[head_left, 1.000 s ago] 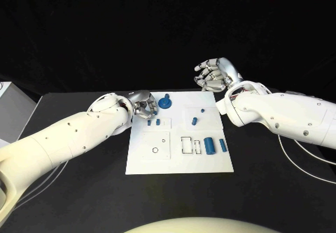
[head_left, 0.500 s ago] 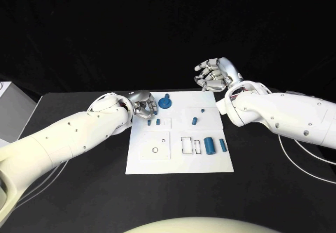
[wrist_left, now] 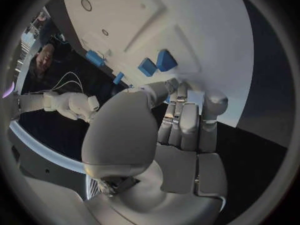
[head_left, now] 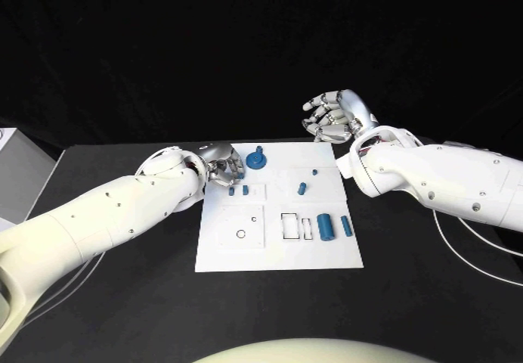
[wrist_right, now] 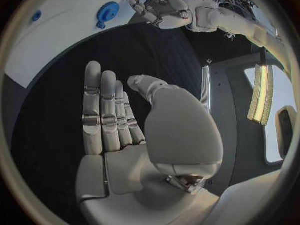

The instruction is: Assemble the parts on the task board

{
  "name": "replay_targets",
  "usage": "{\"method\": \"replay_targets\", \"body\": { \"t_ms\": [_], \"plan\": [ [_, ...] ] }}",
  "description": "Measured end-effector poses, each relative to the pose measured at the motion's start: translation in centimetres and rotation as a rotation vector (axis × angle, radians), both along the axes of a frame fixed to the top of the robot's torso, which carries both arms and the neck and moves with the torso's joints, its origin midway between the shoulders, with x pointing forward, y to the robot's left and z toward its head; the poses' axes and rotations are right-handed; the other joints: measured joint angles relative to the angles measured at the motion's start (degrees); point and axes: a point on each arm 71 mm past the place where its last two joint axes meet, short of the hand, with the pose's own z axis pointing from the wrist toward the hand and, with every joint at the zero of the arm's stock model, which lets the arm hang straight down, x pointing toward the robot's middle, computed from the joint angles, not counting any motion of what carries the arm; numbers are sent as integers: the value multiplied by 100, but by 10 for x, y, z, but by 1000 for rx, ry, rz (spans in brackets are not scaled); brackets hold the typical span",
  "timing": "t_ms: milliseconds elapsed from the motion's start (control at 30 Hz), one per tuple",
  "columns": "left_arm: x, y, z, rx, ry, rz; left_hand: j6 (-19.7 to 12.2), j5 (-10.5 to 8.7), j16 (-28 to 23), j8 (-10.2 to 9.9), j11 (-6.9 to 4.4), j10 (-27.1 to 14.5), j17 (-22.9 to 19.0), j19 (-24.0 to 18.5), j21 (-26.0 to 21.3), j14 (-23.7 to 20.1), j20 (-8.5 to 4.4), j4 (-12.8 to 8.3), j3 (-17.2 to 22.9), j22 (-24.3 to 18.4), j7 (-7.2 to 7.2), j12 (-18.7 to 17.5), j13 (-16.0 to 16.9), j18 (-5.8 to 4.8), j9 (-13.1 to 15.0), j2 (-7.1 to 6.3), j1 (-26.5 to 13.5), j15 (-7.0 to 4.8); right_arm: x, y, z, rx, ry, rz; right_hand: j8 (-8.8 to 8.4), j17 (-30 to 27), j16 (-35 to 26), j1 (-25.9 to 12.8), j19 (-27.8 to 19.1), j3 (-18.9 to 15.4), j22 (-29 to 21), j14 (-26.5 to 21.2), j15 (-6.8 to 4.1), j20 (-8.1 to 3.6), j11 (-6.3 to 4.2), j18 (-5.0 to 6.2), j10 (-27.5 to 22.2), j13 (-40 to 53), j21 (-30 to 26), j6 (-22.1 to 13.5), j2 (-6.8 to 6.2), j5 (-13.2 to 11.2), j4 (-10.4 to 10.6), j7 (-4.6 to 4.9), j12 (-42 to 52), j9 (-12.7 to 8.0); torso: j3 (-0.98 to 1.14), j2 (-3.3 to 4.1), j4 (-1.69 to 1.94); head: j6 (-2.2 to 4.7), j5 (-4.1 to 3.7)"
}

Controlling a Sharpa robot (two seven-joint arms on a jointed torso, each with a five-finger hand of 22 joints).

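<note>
Spanning the middle of the head view, the task board (head_left: 279,219) carries the blue disc-shaped part (head_left: 257,159) at its upper left, just right of the empty, curled left hand (head_left: 222,165), while the right hand (head_left: 330,116), fingers loosely bent and empty, hovers well apart.

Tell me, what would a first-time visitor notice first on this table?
Probably the white task board in the middle of the black table, dotted with small blue parts, the biggest a round blue disc near its far edge. Next, the silver left hand at the board's far left corner, beside that disc. The right hand is raised off the board's far right corner, holding nothing.
</note>
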Motion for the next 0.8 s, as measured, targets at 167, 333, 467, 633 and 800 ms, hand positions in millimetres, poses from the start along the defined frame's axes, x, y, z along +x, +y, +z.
{"method": "replay_targets", "body": {
  "t_ms": [167, 333, 467, 633, 800],
  "plan": [
    [-1, 1, -1, 0, 2, 1, -155, 0, -12, -112, 0, 0, -58, -1, 0, -33, -1, -16, -16, -8, -93, -41, 42, 0, -47, -4, -3, -20, 0, 0, 0, 0, 0, 0, 0, 18, -21, 0, 0, 0, -9, 20, -20, 0, 0, 0, 0, -12, 0, 0, 0, 0, 0, 0, 0, -11, -2, 0, 1, -8, -8],
    [-2, 5, -1, 0, 2, 6, -234, 0, -24, -176, 0, 0, -87, -1, -23, -53, -1, -16, -16, -28, -112, -77, 61, 1, -77, -3, -3, 0, 0, -1, 0, -1, 0, -2, 0, 17, -21, 0, 0, 0, -9, 20, -20, 0, 0, 0, 0, -12, 0, 0, 0, 0, 0, 0, 0, -11, -3, 0, 3, -20, -18],
    [-2, 7, 0, 0, 1, 11, -326, 0, -24, -220, 0, 0, -110, -35, -24, -53, 5, -16, -16, -49, -123, -105, 75, 0, -98, -4, -3, 0, 0, -2, 0, -1, 1, -3, 0, 17, -21, 0, 0, 0, -9, 19, -19, 0, 0, 0, 0, -11, 0, 0, 0, 0, 0, 0, 0, -10, -6, 0, 7, -21, -25],
    [-1, 14, 1, -2, -4, 25, -425, 0, -45, -294, 24, -24, -168, -95, -91, -114, 11, -15, -16, -111, -125, -149, 91, -1, -125, -3, -3, 20, 0, -3, -1, -4, 6, -3, 0, 55, -45, 94, 60, -23, -1, 77, -48, -35, -13, 0, 14, -35, 6, 0, -9, 0, -108, 0, 29, -29, -8, -2, 7, -3, -29],
    [4, 28, 9, -36, -26, 64, -355, 0, -336, -272, 121, -227, -942, -384, -366, -580, 70, -15, -16, -427, -51, -293, 91, -1, -121, -3, -3, 72, 3, -8, -4, -22, 27, 5, 0, 324, 327, 223, 466, 64, 272, 628, -133, -153, -60, -1, 123, -374, 405, 143, 34, -104, -303, -11, -408, -92, -9, -9, 7, 30, -37]
  ]
}}
